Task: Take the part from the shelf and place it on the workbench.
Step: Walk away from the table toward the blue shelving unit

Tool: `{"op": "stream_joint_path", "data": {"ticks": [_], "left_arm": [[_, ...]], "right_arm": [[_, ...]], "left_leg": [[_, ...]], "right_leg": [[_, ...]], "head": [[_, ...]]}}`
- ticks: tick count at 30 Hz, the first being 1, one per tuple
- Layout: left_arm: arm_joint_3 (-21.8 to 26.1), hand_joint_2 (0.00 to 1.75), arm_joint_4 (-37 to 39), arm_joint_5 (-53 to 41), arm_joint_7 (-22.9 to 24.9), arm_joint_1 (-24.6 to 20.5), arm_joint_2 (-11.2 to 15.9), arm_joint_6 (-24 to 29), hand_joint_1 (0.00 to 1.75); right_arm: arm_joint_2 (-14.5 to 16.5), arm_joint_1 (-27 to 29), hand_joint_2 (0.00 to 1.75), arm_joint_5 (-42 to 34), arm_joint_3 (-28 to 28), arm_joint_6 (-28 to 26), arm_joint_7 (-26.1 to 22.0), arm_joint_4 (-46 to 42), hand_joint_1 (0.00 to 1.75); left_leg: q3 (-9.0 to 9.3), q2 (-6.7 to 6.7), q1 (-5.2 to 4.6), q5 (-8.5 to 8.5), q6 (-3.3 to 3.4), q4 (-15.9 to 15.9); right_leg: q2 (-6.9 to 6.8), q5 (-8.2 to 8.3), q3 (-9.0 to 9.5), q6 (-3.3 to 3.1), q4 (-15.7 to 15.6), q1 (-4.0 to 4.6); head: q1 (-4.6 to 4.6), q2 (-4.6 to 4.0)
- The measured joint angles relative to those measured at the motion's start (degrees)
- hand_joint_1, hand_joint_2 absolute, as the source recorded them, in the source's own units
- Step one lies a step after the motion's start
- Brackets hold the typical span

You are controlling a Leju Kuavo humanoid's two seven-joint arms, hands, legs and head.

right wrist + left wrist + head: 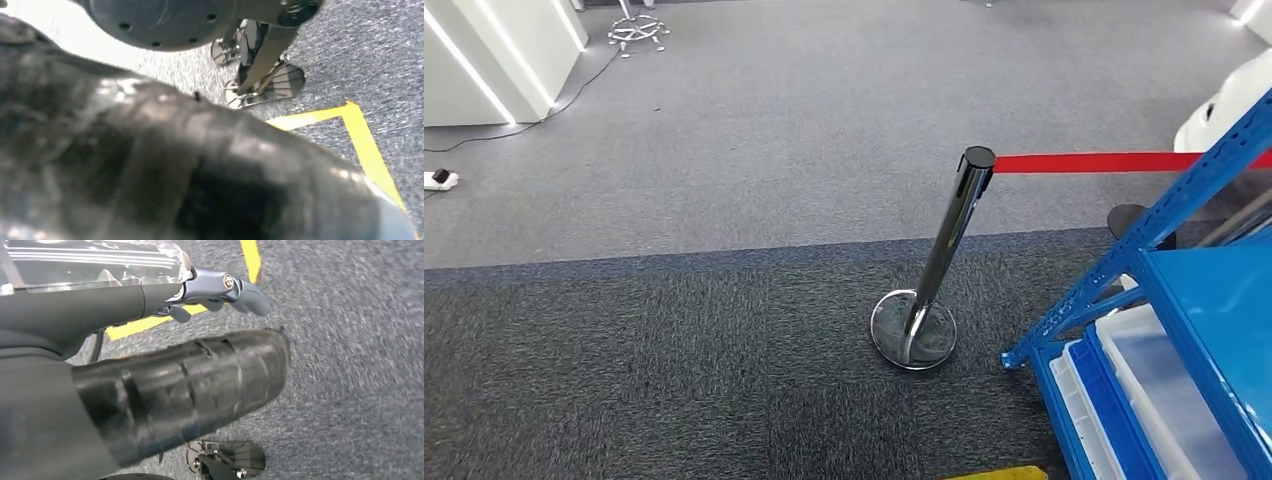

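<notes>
A blue metal shelf (pixel 1189 195) stands at the right edge of the head view, its post slanting across the picture. Low in it sit white and blue plastic bins (pixel 1159 385); I cannot make out any part in them. My left hand (pixel 190 390) hangs over the grey carpet, and its ribbed cover leaves grey fingers in view. My right hand (pixel 175 165) is a dark blur close to the lens, also over the carpet. I see nothing held in either hand.
A chrome barrier post (pixel 944 255) on a round base stands just left of the shelf, with a red belt (pixel 1084 162) running right from its top. Yellow floor tape (pixel 999 473) (pixel 360 135) marks the carpet. A white panel (pixel 484 50) and power strip (pixel 439 180) lie far left.
</notes>
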Motion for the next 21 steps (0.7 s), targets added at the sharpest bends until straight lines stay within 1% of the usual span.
{"op": "stream_joint_path", "data": {"ticks": [1, 2, 3, 4, 5, 6, 7, 8, 9, 10, 11, 12, 13, 14, 15, 16, 17, 18, 19, 20, 21], "left_arm": [[0.07, 0.00, 0.00, -0.01, 0.01, 0.06, 0.00, -0.01, 0.00], [0.13, 0.00, 0.00, -0.02, 0.01, 0.09, 0.00, -0.01, 0.00], [0.17, 0.00, 0.00, -0.03, 0.01, 0.07, 0.00, -0.01, 0.00], [0.22, 0.00, 0.00, -0.03, 0.00, 0.02, 0.00, -0.01, 0.00], [0.25, 0.00, 0.00, -0.03, -0.01, -0.04, 0.00, -0.01, 0.00], [0.29, 0.00, 0.00, -0.03, -0.01, -0.09, -0.01, -0.01, 0.00], [0.34, 0.00, 0.00, -0.04, 0.00, -0.12, -0.01, 0.00, 0.00], [0.40, 0.00, 0.00, -0.04, 0.02, -0.17, -0.01, 0.01, 0.00], [0.45, 0.00, 0.00, -0.05, 0.06, -0.25, -0.01, 0.03, 0.00], [0.49, 0.00, 0.00, -0.05, 0.10, -0.35, -0.01, 0.04, 0.00], [0.51, 0.00, 0.00, -0.06, 0.14, -0.46, -0.02, 0.05, 0.00], [0.53, 0.00, 0.00, -0.07, 0.16, -0.50, -0.02, 0.07, 0.00], [0.55, 0.00, 0.00, -0.07, 0.16, -0.46, -0.02, 0.07, 0.00], [0.56, 0.00, 0.00, -0.07, 0.17, -0.39, -0.02, 0.08, 0.00], [0.57, 0.00, 0.00, -0.07, 0.17, -0.30, -0.02, 0.08, 0.00], [0.58, 0.00, 0.00, -0.06, 0.18, -0.20, -0.02, 0.08, 0.00], [0.58, 0.00, 0.00, -0.05, 0.19, -0.11, -0.02, 0.08, 0.00], [0.59, 0.00, 0.00, -0.05, 0.20, -0.04, -0.02, 0.08, 0.00], [0.59, 0.00, 0.00, -0.05, 0.21, 0.01, -0.02, 0.08, 0.00], [0.60, 0.00, 0.00, -0.05, 0.22, 0.03, -0.02, 0.08, 0.00], [0.61, 0.00, 0.00, -0.05, 0.24, 0.04, -0.01, 0.08, 0.00]], "right_arm": [[-0.01, -0.04, 0.00, 0.00, 0.00, 0.00, 0.00, 0.00, 0.00], [-0.02, -0.04, 0.00, 0.00, 0.01, 0.01, 0.00, 0.00, 0.00], [-0.04, 0.01, 0.00, 0.00, 0.00, 0.03, 0.00, 0.00, 0.00], [-0.06, 0.06, 0.00, 0.00, -0.01, 0.06, 0.00, 0.00, 0.00], [-0.09, 0.10, 0.00, 0.00, -0.01, 0.11, 0.00, 0.00, 0.00], [-0.13, 0.07, 0.00, 0.01, -0.02, 0.16, 0.01, 0.01, 0.00], [-0.14, 0.00, 0.00, 0.03, -0.02, 0.20, 0.02, 0.01, 0.00], [-0.15, -0.05, 0.00, 0.05, -0.02, 0.23, 0.05, 0.02, 0.00], [-0.16, -0.08, 0.00, 0.08, -0.02, 0.24, 0.09, 0.03, 0.00], [-0.18, -0.05, 0.00, 0.12, -0.02, 0.23, 0.12, 0.03, 0.00], [-0.19, -0.01, 0.00, 0.19, -0.02, 0.23, 0.16, 0.04, 0.00], [-0.20, -0.02, 0.00, 0.28, -0.02, 0.22, 0.20, 0.04, 0.00], [-0.21, -0.06, 0.00, 0.38, -0.02, 0.22, 0.24, 0.04, 0.00], [-0.21, -0.11, 0.00, 0.49, -0.02, 0.22, 0.28, 0.04, 0.00], [-0.21, -0.17, 0.00, 0.57, -0.02, 0.22, 0.32, 0.04, 0.00], [-0.21, -0.19, 0.00, 0.62, -0.02, 0.23, 0.35, 0.04, 0.00], [-0.21, -0.17, 0.00, 0.66, -0.02, 0.23, 0.37, 0.04, 0.00], [-0.22, -0.12, 0.00, 0.67, -0.02, 0.23, 0.40, 0.04, 0.00], [-0.22, -0.09, 0.00, 0.67, -0.02, 0.23, 0.44, 0.04, 0.00], [-0.21, -0.07, 0.00, 0.68, -0.02, 0.23, 0.47, 0.05, 0.00], [-0.19, -0.07, 0.00, 0.70, -0.02, 0.22, 0.50, 0.05, 0.00]], "left_leg": [[-0.05, 1.01, -0.11, -0.07, 0.06, 0.05], [-0.07, 1.97, -0.18, -0.17, 0.09, 0.11], [-0.07, 2.83, -0.21, -0.29, 0.07, 0.19], [-0.03, 3.57, -0.22, -0.44, -0.01, 0.31], [0.05, 4.23, -0.23, -0.65, -0.13, 0.50], [0.08, 4.81, -0.33, -0.90, -0.36, 0.72], [0.11, 5.30, -0.44, -1.18, -0.67, 0.95], [0.15, 5.74, -0.55, -1.40, -0.99, 1.12], [0.24, 6.14, -0.64, -1.52, -1.32, 1.18], [0.42, 6.56, -0.67, -1.58, -1.60, 1.17], [0.55, 6.47, -0.57, -1.76, -1.91, 1.28], [0.43, 5.64, -0.46, -2.36, -2.21, 1.90], [-0.20, 4.38, -0.34, -3.56, -2.49, 3.50], [-1.44, 2.85, -0.17, -5.32, -2.73, 6.30], [-3.15, 1.68, -0.11, -7.29, -2.86, 9.99], [-4.99, 1.16, -0.07, -8.91, -2.95, 13.80], [-6.41, 0.95, -0.05, -9.66, -2.99, 16.62], [-6.96, 0.87, -0.04, -9.23, -2.97, 17.52], [-6.42, 0.71, -0.03, -7.67, -2.86, 16.10], [-4.98, 0.25, -0.01, -5.43, -2.68, 12.81], [-3.24, -0.98, 0.03, -3.47, -2.44, 8.80]], "right_leg": [[-0.51, -1.55, -1.65, 0.14, 3.51, -0.05], [-0.75, -2.17, -2.63, 0.27, 5.74, -0.11], [-0.96, -1.66, -2.48, 0.36, 5.83, -0.14], [-1.27, -0.24, -1.17, 0.39, 3.69, -0.15], [-2.05, 1.64, 1.09, 0.32, -0.15, -0.13], [-3.08, 3.01, 3.29, 0.12, -3.98, 0.02], [-3.87, 3.94, 4.92, -0.14, -6.98, 0.18], [-4.37, 4.30, 5.79, -0.44, -8.69, 0.36], [-4.29, 4.22, 5.81, -0.72, -9.02, 0.54], [-3.76, 4.37, 5.70, -0.98, -9.16, 0.56], [-3.26, 4.52, 5.71, -1.27, -9.33, 0.44], [-2.76, 4.71, 5.76, -1.60, -9.54, 0.28], [-2.24, 4.91, 5.80, -1.94, -9.78, 0.11], [-1.70, 5.07, 5.80, -2.20, -9.92, 0.00], [-1.12, 5.15, 5.68, -2.37, -9.90, 0.03], [-0.49, 5.18, 5.52, -2.45, -9.83, 0.09], [0.22, 5.20, 5.40, -2.48, -9.72, 0.13], [0.98, 5.21, 5.32, -2.49, -9.58, 0.17], [1.78, 5.21, 5.29, -2.49, -9.43, 0.18], [2.58, 5.21, 5.29, -2.46, -9.30, 0.18], [3.31, 5.24, 5.27, -2.38, -9.19, 0.15]], "head": [[0.00, 0.00], [0.01, 0.00], [0.00, 0.00], [0.01, 0.00], [0.02, 0.00], [0.00, 0.00], [0.00, 0.00], [-0.02, 0.00], [-0.04, 0.00], [-0.04, 0.00], [-0.04, 0.00], [-0.06, 0.00], [-0.09, 0.00], [-0.12, 0.00], [-0.15, 0.00], [-0.16, 0.00], [-0.16, 0.00], [-0.16, 0.00], [-0.16, 0.00], [-0.16, 0.00], [-0.15, 0.00]]}}
